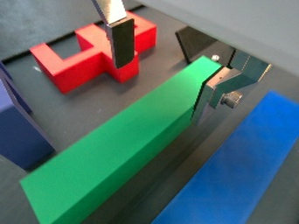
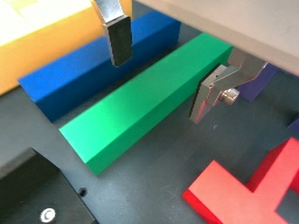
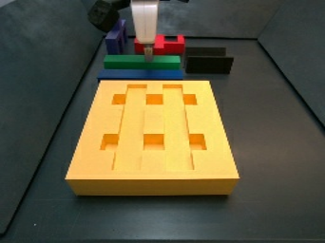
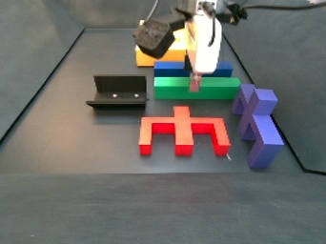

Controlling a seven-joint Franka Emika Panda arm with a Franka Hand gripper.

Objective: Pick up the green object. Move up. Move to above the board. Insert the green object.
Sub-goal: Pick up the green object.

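The green object (image 1: 117, 149) is a long green bar lying flat on the dark floor, also seen in the other views (image 2: 146, 101) (image 3: 140, 64) (image 4: 216, 89). It lies between the flat blue bar (image 2: 93, 70) and the red block (image 1: 82, 57). My gripper (image 1: 163, 86) is open and low, straddling the bar near its middle (image 2: 160, 87). One finger (image 1: 121, 44) hangs clear on one side, the other finger (image 1: 214, 92) is close against the bar's opposite side. The orange-yellow board (image 3: 155, 133) lies beyond the blue bar (image 2: 35, 44).
The notched red block (image 4: 185, 132) lies beside the green bar. The dark fixture (image 4: 117, 92) stands near one end of the bar (image 3: 210, 63). Purple blocks (image 4: 254, 124) lie near the other end. Dark walls enclose the floor.
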